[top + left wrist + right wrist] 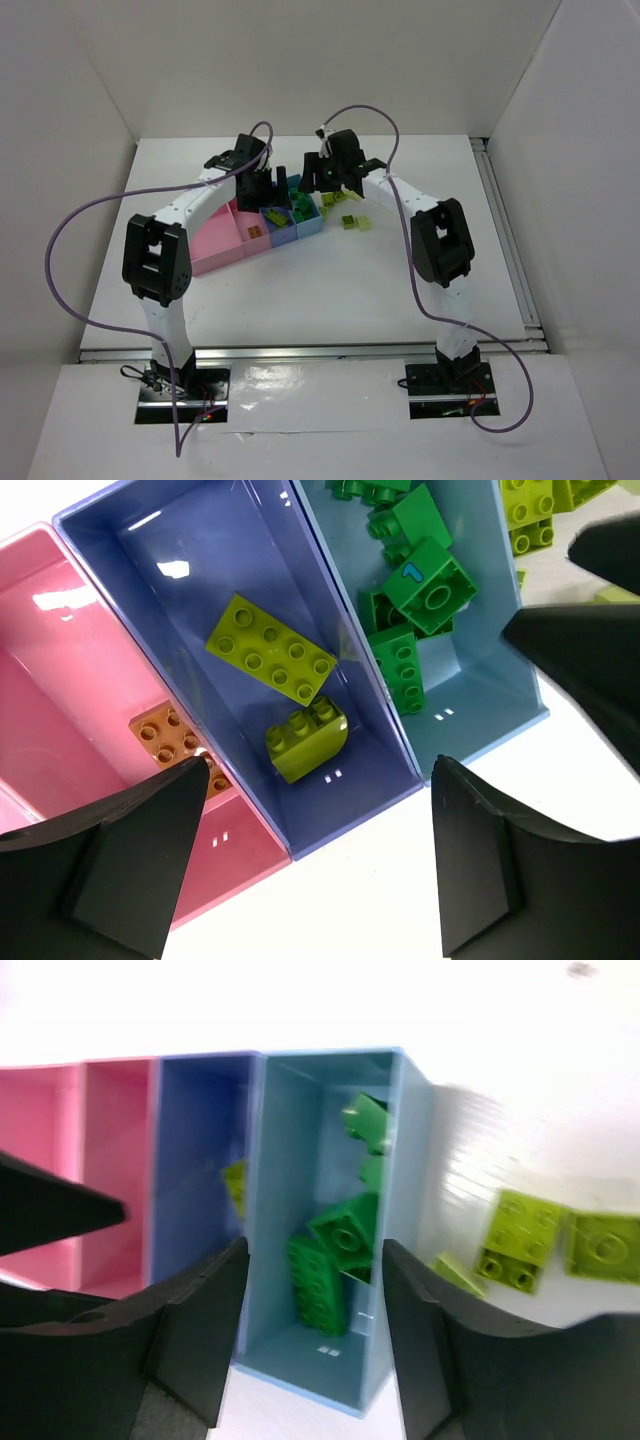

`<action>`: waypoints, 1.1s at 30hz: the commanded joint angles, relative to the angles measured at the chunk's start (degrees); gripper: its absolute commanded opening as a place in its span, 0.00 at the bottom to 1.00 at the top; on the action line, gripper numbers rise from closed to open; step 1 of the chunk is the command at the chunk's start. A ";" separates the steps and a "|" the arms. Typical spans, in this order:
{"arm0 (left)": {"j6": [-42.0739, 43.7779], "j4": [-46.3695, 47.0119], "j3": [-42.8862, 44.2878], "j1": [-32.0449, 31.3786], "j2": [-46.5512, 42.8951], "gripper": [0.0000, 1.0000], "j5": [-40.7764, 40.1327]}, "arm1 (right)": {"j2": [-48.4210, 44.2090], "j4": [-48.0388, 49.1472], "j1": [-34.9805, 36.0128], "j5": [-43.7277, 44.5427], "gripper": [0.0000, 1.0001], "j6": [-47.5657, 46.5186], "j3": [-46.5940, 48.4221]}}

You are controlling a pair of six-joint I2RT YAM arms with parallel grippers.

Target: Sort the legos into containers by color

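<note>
The four joined containers (225, 250) sit mid-table. In the left wrist view the darker blue bin (200, 570) holds two yellow-green legos (270, 648), and the light blue bin (480, 680) holds several dark green legos (420, 590). A brownish brick (170, 742) lies in the adjoining pink bin (70, 680). My left gripper (320, 860) is open and empty over the bins' near ends. My right gripper (315, 1330) is open and empty above the light blue bin (300, 1360), with the dark green legos (335, 1250) between its fingers. Yellow-green legos (515, 1240) lie loose on the table right of the bins.
The loose yellow-green bricks (355, 220) are scattered just right of the light blue bin. The two grippers, left (262, 190) and right (318, 185), are close together over the bins. White walls enclose the table on three sides.
</note>
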 commanded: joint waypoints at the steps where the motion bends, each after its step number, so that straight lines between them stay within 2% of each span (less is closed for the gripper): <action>1: -0.23 -0.01 1.87 -0.21 -4.21 0.93 -0.50 | -8.38 0.20 -0.10 7.37 0.59 -1.17 -3.45; 2: -0.23 -0.01 1.87 -0.21 -4.74 0.93 -0.50 | -10.06 0.91 -0.11 8.96 0.54 -0.39 -7.38; 3: -0.23 -0.01 1.87 -0.21 -6.14 0.92 -0.50 | -11.56 1.44 -1.58 12.02 0.46 0.67 -9.42; 6: -0.76 0.69 0.64 -0.21 -9.47 0.92 -0.50 | -15.61 0.66 -4.57 14.68 0.37 1.81 -15.91; 9: -0.76 1.31 -0.07 -1.61 -10.63 0.90 0.20 | -16.14 -1.10 -6.60 16.09 0.35 1.12 -18.84; 10: -0.76 1.31 -0.07 -2.32 -10.63 0.90 0.21 | -15.62 -3.45 -7.31 16.09 0.40 -0.80 -18.84; 11: -0.76 1.31 -0.07 -2.32 -10.63 0.90 0.82 | -12.83 -5.65 -7.31 16.09 0.51 -1.95 -17.28; 12: -0.76 1.31 0.46 -3.11 -10.63 0.90 1.34 | -10.98 -8.20 -7.31 17.14 0.58 -2.83 -15.44; 14: -0.15 0.62 2.30 -4.59 -8.89 0.90 3.98 | -6.33 -14.45 -7.31 19.59 0.67 -5.21 -9.72; 17: -0.15 -1.32 5.99 -8.02 -7.56 0.90 4.51 | -4.54 -16.40 -7.84 21.72 0.70 -5.21 -7.51; 20: -0.85 -1.32 7.75 -9.96 -6.33 0.90 4.51 | -3.40 -13.77 -8.46 21.54 0.72 -5.21 -7.51; 25: -0.85 -2.47 9.51 -10.50 -5.10 0.88 5.57 | 1.33 -13.49 -8.46 22.16 0.73 -7.75 -4.44; 28: -0.85 -2.99 9.51 -10.50 -5.10 0.88 5.57 | 5.90 -16.22 -8.46 24.88 0.73 -8.29 1.36; 33: -0.15 -3.61 9.51 -10.50 -5.10 0.88 6.09 | 10.39 -13.77 -9.60 23.13 0.73 -9.43 7.77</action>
